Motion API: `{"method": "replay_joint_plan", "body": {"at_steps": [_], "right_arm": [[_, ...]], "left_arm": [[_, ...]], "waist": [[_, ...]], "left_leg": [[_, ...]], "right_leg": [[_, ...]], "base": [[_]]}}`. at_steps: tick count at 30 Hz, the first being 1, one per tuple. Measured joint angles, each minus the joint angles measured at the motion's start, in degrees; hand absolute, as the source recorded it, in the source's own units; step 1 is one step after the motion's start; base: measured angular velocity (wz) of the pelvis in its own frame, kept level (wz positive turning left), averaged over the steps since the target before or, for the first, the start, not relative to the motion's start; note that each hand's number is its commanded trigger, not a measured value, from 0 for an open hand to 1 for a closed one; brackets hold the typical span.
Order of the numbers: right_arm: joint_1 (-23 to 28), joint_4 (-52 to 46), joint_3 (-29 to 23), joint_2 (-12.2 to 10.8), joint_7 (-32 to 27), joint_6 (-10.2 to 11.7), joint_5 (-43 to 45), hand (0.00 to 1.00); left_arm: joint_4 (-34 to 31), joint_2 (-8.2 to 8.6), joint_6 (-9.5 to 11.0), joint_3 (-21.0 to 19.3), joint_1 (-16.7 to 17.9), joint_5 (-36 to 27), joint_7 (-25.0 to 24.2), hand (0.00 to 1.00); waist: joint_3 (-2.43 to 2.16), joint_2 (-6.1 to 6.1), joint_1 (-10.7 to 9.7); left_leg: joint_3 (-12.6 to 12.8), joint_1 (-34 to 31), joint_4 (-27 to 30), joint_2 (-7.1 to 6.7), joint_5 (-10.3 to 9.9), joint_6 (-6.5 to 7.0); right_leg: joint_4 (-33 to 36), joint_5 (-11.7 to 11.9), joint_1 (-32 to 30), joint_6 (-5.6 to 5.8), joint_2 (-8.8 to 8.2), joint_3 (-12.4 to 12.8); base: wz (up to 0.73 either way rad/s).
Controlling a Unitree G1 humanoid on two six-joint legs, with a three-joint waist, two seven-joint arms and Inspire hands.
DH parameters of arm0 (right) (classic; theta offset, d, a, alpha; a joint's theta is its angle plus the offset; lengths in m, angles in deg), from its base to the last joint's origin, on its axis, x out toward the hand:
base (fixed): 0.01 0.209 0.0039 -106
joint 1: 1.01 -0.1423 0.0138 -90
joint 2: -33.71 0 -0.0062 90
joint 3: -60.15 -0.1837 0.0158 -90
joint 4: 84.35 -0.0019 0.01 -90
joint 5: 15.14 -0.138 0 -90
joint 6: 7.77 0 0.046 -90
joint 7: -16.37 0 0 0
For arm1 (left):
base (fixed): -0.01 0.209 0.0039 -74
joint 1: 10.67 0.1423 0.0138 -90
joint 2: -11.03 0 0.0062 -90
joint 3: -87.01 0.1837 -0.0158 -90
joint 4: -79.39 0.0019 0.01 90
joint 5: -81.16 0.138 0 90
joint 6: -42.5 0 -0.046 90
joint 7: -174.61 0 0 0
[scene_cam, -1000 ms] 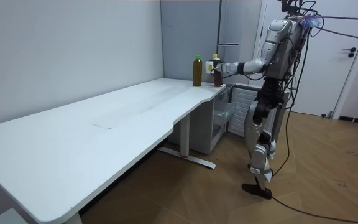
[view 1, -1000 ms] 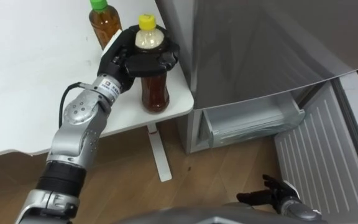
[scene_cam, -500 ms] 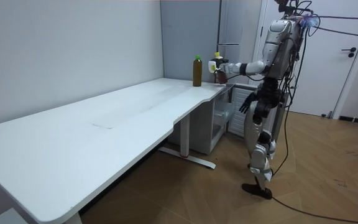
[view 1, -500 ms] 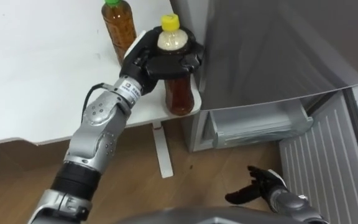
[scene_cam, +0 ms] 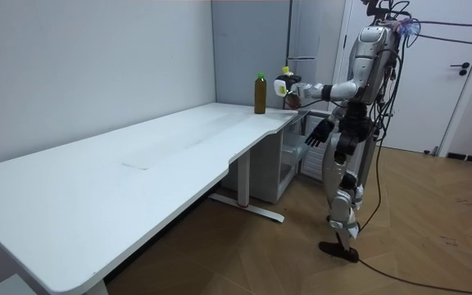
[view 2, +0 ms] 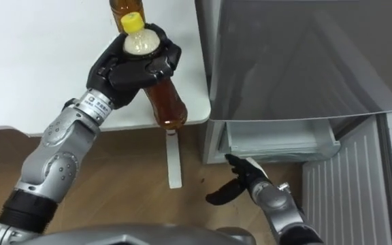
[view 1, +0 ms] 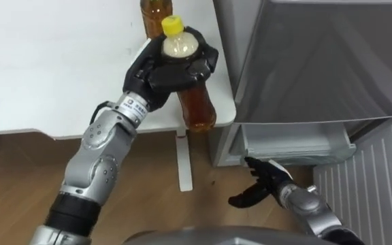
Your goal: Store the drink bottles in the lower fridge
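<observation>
Standing at the end of the long white bench (scene_cam: 138,164), with the grey fridge (view 1: 318,61) just beyond its corner, we are entering the items by size.

Item one, the bench: it is taking up the left of both eye views, and its near corner is lying just beside the fridge.

Item two, the fridge: its upper front is showing shut, while below it the lower compartment (view 1: 295,143) is standing open, pale inside.

Item three, the lower door (view 1: 376,184): it is standing out to our right, and its ribbed inner face is showing.

Item four, the yellow-capped bottle (view 1: 196,109), brown drink inside: our left hand (view 1: 165,68) is holding it, fingers curling round its neck and shoulder. It is tilting, with its base over the bench corner nearest the fridge. In the room view it is hanging above the bench top.

Item five, the green-capped bottle (scene_cam: 260,93), brown drink too: it is standing upright on the bench, just behind the held one.

Item six, our right hand (view 1: 264,184): it is hanging low over the wood floor (view 1: 19,177), in front of the lower compartment, fingers spread and holding nothing.
</observation>
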Motion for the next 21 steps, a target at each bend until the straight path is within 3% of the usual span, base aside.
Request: {"method": "replay_joint_plan", "body": {"at_steps": [7, 10, 16, 21], "right_arm": [[0.38, -9.81, 0.34, 0.17, 8.45, -1.3, 1.62, 0.0], [0.96, -12.16, 0.27, 0.43, 12.18, -2.6, 2.1, 0.0], [1.15, -17.87, 0.23, 3.28, 18.92, -6.0, 0.83, 0.0], [1.49, -20.44, 0.21, 4.77, 23.7, -8.69, -0.88, 0.0]], "left_arm": [[0.0, -0.05, -0.08, 0.12, 2.18, -1.83, -5.31, 1.0], [0.0, -0.13, -1.02, 0.18, 2.81, -3.07, -6.89, 1.0], [0.02, -1.16, -4.06, 0.51, 4.62, -7.24, -7.97, 1.0], [0.02, -3.26, -5.58, 0.75, 7.26, -12.1, -8.11, 1.0]], "waist": [[0.08, -0.23, 0.06], [0.06, -0.63, 0.12], [0.08, -1.04, 0.39], [0.11, -2.04, -0.03]], "left_leg": [[-0.74, -1.17, 0.7, 0.0, 0.0, -0.01], [-1.41, -1.76, 1.08, 0.03, 0.0, -0.01], [-1.21, -2.16, 1.37, 0.03, 0.0, 0.0], [-1.0, -2.69, 1.69, 0.05, 0.0, -0.01]], "right_leg": [[0.07, 0.0, -0.55, 0.0, -0.08, -1.48], [0.15, 0.0, -0.75, 0.0, -0.13, -1.88], [1.52, 0.0, -1.89, 0.0, -0.21, -1.48], [1.89, -0.01, -2.39, 0.0, -0.32, -1.55]], "base": [[0.05], [0.12], [-0.01], [-0.02]]}}
